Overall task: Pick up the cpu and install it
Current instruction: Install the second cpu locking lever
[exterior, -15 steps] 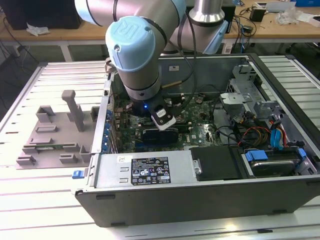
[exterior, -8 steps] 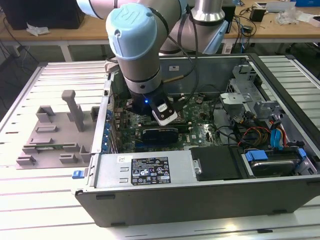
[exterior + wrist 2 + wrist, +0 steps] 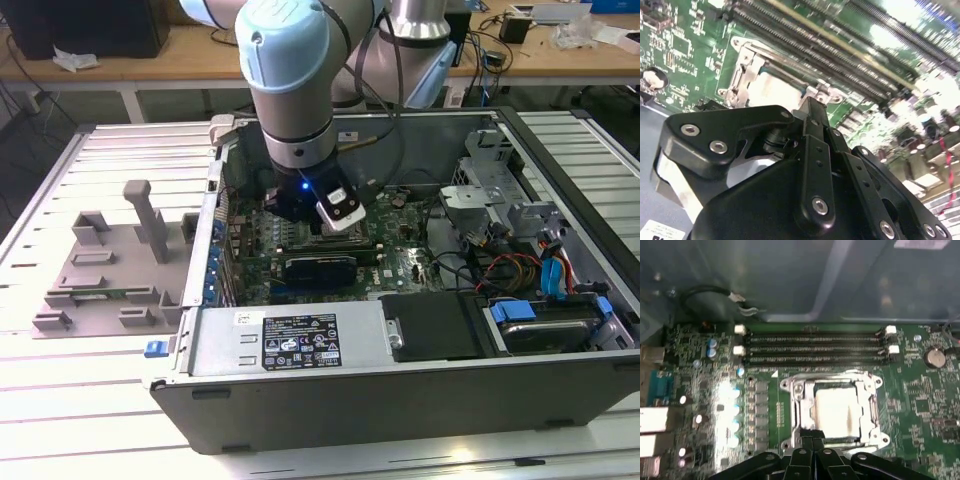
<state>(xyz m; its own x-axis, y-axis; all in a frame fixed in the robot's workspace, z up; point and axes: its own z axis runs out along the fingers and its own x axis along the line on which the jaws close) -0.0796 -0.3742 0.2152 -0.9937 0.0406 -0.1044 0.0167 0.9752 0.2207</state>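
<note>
Cpu [image 3: 836,407] lay seated in the socket [image 3: 867,405], light, rigid, fragile, best held by edges; end effector [image 3: 812,436] fingers looked closed, empty.

cpu [image 3: 836,410] near edge hidden behind gripper [image 3: 812,437], gripper base cut off by frame, fingertips' gap unclear

An open computer case [image 3: 420,400] lies on a slatted table [image 3: 60,420], with a plastic fixture [image 3: 110,270] beside it toward the exterior view's left. Inside the case the motherboard [image 3: 400,265] lies flat, and the arm's gripper [image 3: 318,225] hangs just above the socket [image 3: 832,407] on it. In the first wrist view the cpu [image 3: 837,412] sits within the socket frame, and the memory slots [image 3: 815,347] run alongside the socket, between it and the case wall.
</note>
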